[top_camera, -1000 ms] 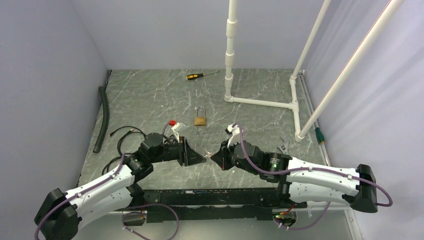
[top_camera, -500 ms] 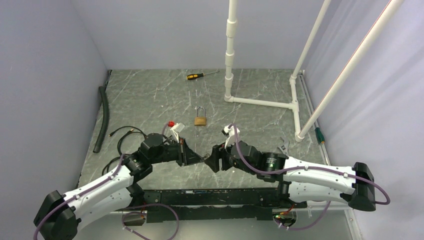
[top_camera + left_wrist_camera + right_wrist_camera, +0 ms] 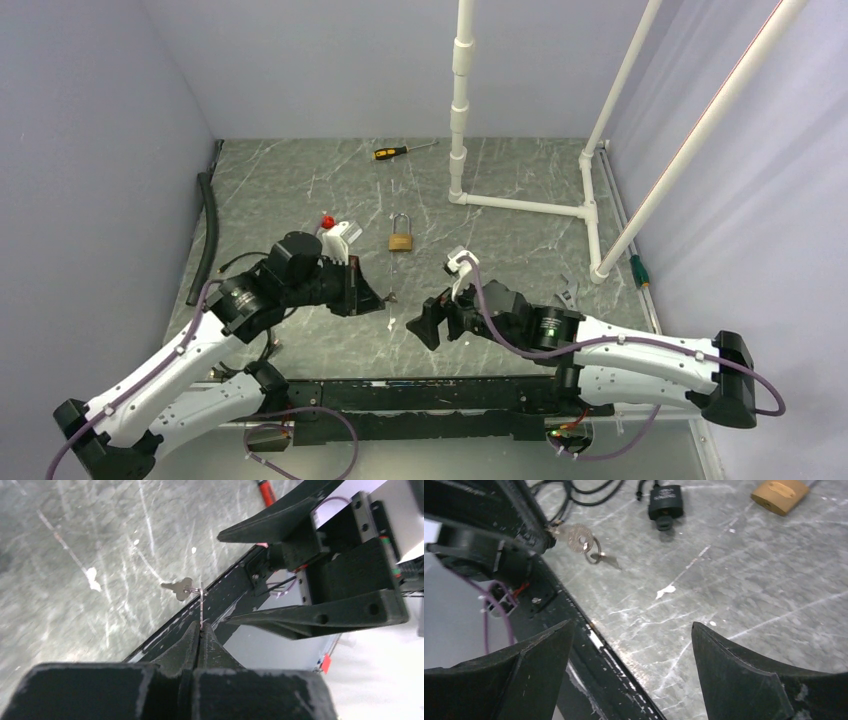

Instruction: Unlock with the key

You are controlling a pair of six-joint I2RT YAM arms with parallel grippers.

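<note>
A brass padlock (image 3: 401, 241) with a steel shackle lies flat at mid-table; its body also shows in the right wrist view (image 3: 780, 495). My left gripper (image 3: 385, 297) is shut on the silver key (image 3: 201, 605), pinched edge-on at the fingertips (image 3: 201, 626) and held above the table. A split ring and a second small key (image 3: 176, 587) dangle from it. The right wrist view shows the held key's round head (image 3: 574, 535) sticking out of the left fingers. My right gripper (image 3: 428, 312) stands open just right of it, nothing between its jaws (image 3: 633, 624).
A yellow-handled screwdriver (image 3: 400, 151) lies at the back. A black hose (image 3: 207, 235) runs along the left edge, black cables (image 3: 250, 268) near the left arm. A white pipe frame (image 3: 520, 205) stands at back right, a wrench (image 3: 567, 290) beside the right arm.
The two grippers met tip to tip. The left one closed on the key, the right one let go and opened wide. The left arm then drew back to the left and rose with the key.
</note>
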